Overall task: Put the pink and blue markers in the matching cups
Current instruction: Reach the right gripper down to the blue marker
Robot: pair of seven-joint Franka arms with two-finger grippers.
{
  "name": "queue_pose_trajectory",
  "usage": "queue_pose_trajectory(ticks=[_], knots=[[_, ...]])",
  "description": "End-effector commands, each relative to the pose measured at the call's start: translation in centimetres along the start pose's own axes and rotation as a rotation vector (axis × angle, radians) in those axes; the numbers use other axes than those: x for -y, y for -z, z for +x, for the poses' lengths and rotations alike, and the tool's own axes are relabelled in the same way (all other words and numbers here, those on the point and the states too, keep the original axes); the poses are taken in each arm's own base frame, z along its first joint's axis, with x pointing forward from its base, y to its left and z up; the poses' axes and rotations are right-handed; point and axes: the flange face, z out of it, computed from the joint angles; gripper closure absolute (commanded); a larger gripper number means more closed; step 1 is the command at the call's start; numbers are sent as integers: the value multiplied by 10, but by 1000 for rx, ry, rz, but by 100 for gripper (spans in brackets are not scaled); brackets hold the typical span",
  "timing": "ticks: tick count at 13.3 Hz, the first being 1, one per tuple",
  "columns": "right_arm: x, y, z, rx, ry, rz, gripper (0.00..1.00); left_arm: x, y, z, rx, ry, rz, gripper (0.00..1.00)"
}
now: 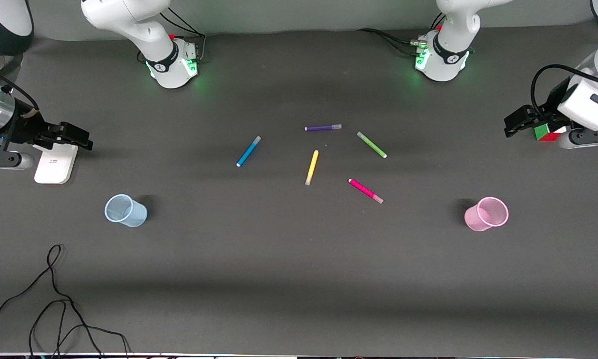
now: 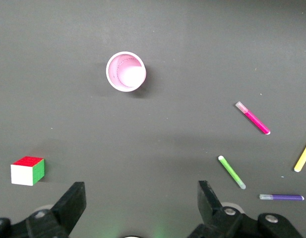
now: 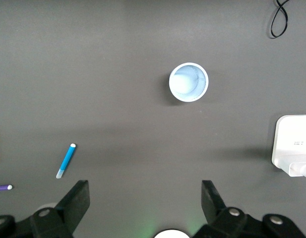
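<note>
The blue marker [image 1: 249,151] and the pink marker [image 1: 365,191] lie flat at mid-table; they also show in the right wrist view [image 3: 66,160] and the left wrist view [image 2: 252,118]. The pale blue cup [image 1: 125,211] [image 3: 188,82] stands upright toward the right arm's end. The pale pink cup [image 1: 487,214] [image 2: 125,72] stands upright toward the left arm's end. Both cups are nearer the front camera than the markers and look empty. My right gripper [image 1: 74,135] [image 3: 145,196] is open and empty, over the table's right-arm end. My left gripper [image 1: 515,122] [image 2: 141,196] is open and empty, over the left-arm end.
A purple pen [image 1: 322,127], a green pen [image 1: 371,144] and a yellow pen [image 1: 311,167] lie among the markers. A white box [image 1: 56,164] sits under the right gripper. A colour cube [image 1: 545,133] sits under the left gripper. A black cable [image 1: 54,299] lies near the front edge.
</note>
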Motion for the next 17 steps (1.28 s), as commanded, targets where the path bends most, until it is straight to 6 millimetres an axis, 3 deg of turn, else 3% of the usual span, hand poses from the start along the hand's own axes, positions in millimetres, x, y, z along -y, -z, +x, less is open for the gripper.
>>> queue_pose_trajectory(ticks=[1, 3, 4, 6, 9, 12, 15, 17], knots=[[0, 6, 1, -13, 23, -6, 0, -14, 6, -3, -1, -47, 32, 0], [12, -9, 10, 14, 16, -9, 0, -18, 7, -4, -4, -49, 41, 0], [32, -22, 16, 35, 20, 27, 0, -17, 6, -3, -2, -49, 40, 0], [73, -67, 33, 115, -46, 96, 0, -16, 6, -4, 1, -47, 41, 0], [136, -162, 51, 304, -206, 169, 0, -17, 3, -2, 5, -50, 40, 0], [178, -266, 32, 412, -305, 160, 0, -15, -16, 12, 33, -48, 36, 0], [175, -359, 2, 534, -431, 197, 0, -5, -54, 43, 77, -49, 63, 0], [187, -409, -17, 537, -488, 208, 0, 3, -72, 63, 86, -41, 57, 0]])
